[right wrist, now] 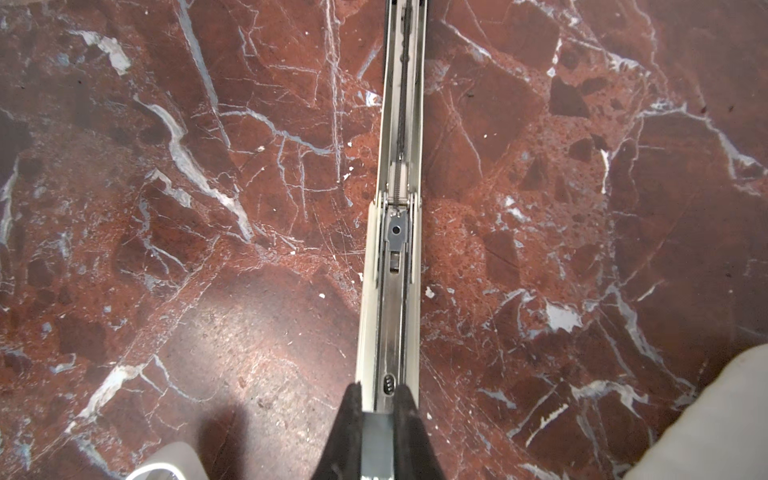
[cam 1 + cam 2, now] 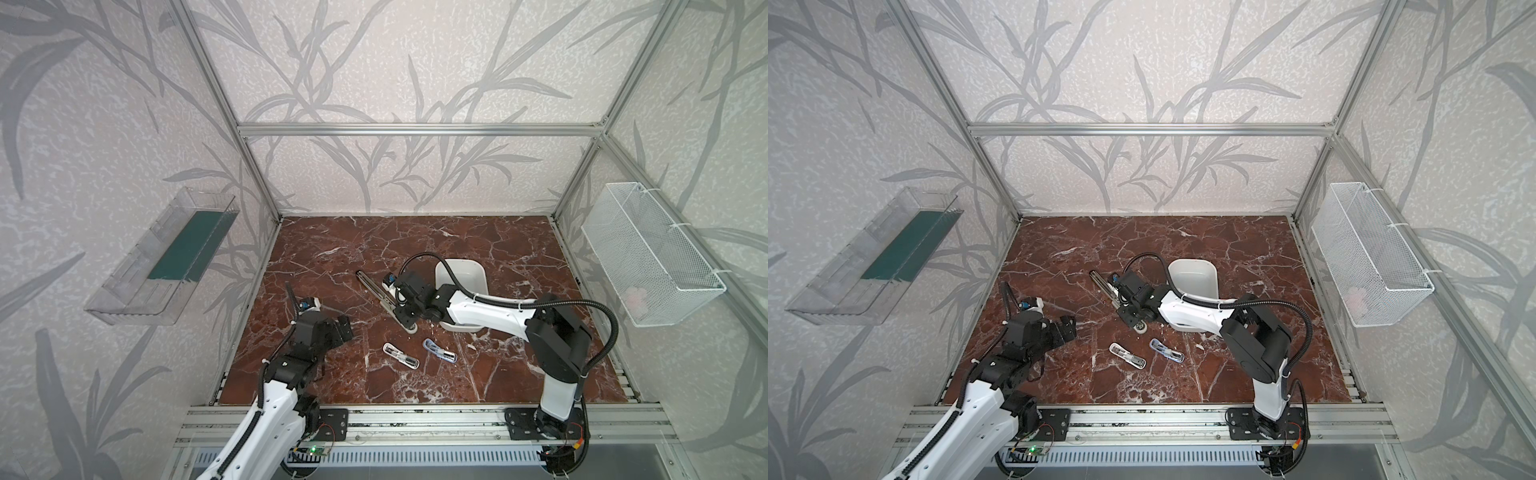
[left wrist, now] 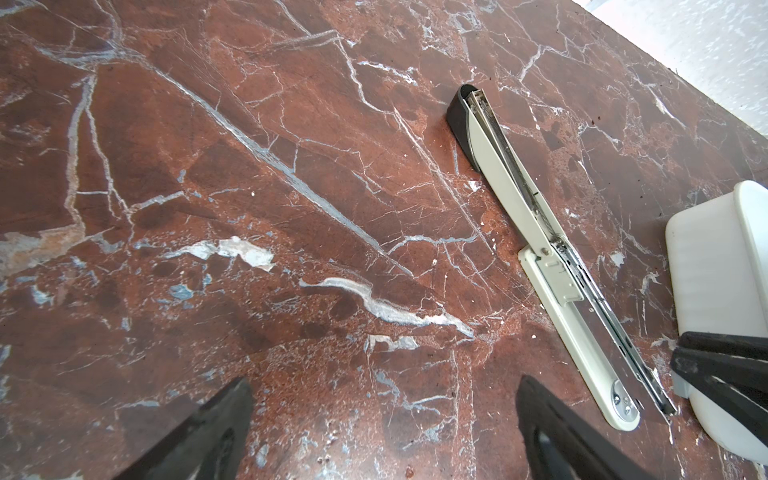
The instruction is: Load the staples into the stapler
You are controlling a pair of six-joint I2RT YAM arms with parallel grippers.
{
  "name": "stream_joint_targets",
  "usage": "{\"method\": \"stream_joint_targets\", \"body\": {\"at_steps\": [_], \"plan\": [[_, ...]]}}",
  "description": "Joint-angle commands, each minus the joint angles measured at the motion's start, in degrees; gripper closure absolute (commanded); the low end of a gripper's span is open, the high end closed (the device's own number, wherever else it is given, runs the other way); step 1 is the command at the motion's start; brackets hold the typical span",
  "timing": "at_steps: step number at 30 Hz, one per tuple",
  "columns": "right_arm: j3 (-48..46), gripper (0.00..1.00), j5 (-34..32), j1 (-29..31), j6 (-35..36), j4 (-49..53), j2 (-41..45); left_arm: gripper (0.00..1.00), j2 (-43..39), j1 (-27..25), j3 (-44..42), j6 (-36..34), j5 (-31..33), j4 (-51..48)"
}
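The long white stapler (image 2: pixel 371 286) (image 2: pixel 1100 282) lies opened flat on the marble table, its metal magazine channel facing up (image 3: pixel 552 266) (image 1: pixel 392 249). My right gripper (image 2: pixel 404 318) (image 2: pixel 1128 312) (image 1: pixel 379 392) is shut on a flat grey strip of staples (image 1: pixel 376 440) and holds it right over the near end of that channel. My left gripper (image 2: pixel 344 328) (image 2: pixel 1068 326) (image 3: pixel 382 386) hovers open over bare table to the left of the stapler, with nothing between its fingers.
A white bin (image 2: pixel 461 272) (image 2: pixel 1194 276) (image 3: pixel 715 266) stands just right of the stapler, partly under the right arm. Two small staplers (image 2: pixel 401 356) (image 2: pixel 439 350) lie nearer the front edge. A clear tray and a wire basket hang on the side walls.
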State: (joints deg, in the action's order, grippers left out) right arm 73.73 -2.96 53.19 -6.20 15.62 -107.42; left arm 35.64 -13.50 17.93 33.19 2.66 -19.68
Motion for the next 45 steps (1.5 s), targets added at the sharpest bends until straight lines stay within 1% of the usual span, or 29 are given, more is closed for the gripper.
{"method": "stream_joint_targets", "body": {"at_steps": [1,22,45], "plan": [[0.3,1.0,-0.7,0.0,0.7,0.2,-1.1,0.01,-0.4,0.2,0.7,1.1,0.7,0.4],[1.1,1.0,-1.7,-0.2,1.5,1.0,-3.0,0.01,-0.4,0.2,0.5,1.1,0.7,0.7],[-2.2,1.0,-0.2,-0.2,3.6,-1.9,1.2,0.01,-0.5,0.2,0.6,1.1,0.7,0.7]]}}
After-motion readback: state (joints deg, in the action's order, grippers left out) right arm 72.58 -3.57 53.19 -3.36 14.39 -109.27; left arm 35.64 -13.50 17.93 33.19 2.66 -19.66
